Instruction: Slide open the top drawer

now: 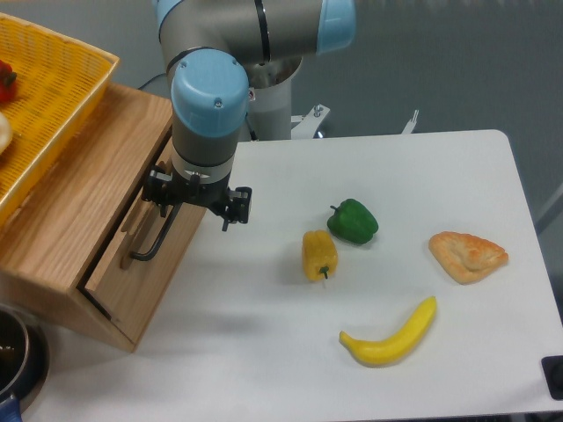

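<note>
The top drawer is the light-oak front on the cabinet's right face, at the left of the camera view. Its black bar handle runs diagonally, and a thin dark gap shows along the drawer's lower left edge. My gripper hangs directly over the handle's upper end, pointing down, and hides that end. The jaws stand wide apart, with one black finger over the drawer front and the other over the white table. Nothing is held between them.
A yellow basket sits on the oak cabinet. On the table lie a yellow pepper, a green pepper, a banana and a pastry. A metal bowl stands at the bottom left.
</note>
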